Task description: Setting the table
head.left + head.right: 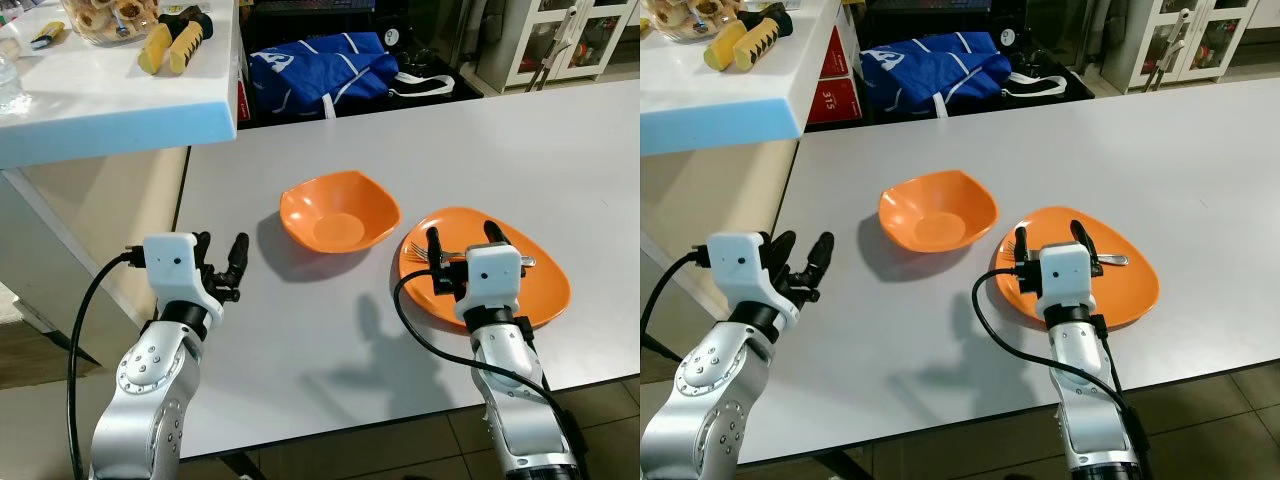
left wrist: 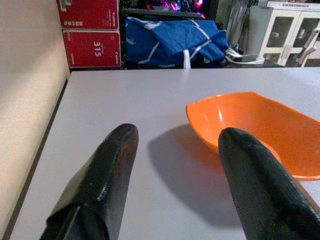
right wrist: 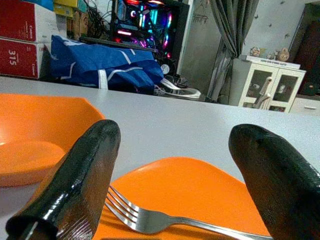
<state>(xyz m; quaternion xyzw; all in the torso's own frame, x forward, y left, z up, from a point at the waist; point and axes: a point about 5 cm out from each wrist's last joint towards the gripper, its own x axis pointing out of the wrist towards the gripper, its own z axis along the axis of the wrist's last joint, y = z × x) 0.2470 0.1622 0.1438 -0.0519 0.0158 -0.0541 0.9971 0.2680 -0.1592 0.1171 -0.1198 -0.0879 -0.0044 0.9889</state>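
While both arms are up over the grey table point(image 1: 330, 350), it's the right gripper point(image 1: 461, 248) that's actually in business here. It hovers low over the flat orange plastic plate point(image 1: 540, 290), fingers spread wide and holding nothing. The silver metal fork point(image 3: 165, 218) lies on that plate, right between the two black fingers.

Here's the bit that matters: the fork's long axis runs crosswise to the gripper. Tines point toward the robot's left, handle runs off to the right. In the right wrist view the tines sit just beside one finger and the shaft crosses the gap toward the other. So the fingers line up along the fork rather than across its thin shaft. My guess is the wrist wants a turn before closing, otherwise the fingers would press on the fork's ends instead of pinching its sides.

The left gripper point(image 1: 222, 262) is over bare table near the left edge, fingers also apart and empty. The shallow orange plastic bowl point(image 1: 338, 212) sits ahead and to its right, near but apart from it, and just beside the plate without clearly touching it.

So the fork is the right arm's job by a mile; the left one is well apart from it, with the bowl in between.
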